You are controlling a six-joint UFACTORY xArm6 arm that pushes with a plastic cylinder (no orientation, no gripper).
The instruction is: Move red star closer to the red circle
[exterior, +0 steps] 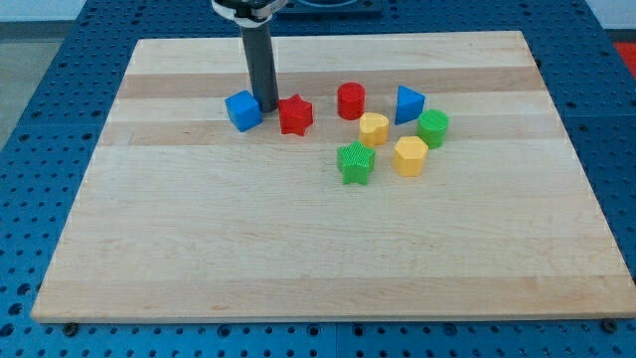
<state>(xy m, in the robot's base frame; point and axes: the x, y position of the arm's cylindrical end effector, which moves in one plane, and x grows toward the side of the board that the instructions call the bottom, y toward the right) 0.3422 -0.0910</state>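
The red star (295,115) lies on the wooden board (298,239), left of the red circle (351,101) with a gap between them. My tip (266,106) stands between the blue cube (242,110) and the red star, close to both. The dark rod rises from there to the view's top.
Right of the red circle are a blue triangle (408,104) and a green circle (433,128). Below it are a yellow block (374,129), another yellow block (409,156) and a green star (355,162).
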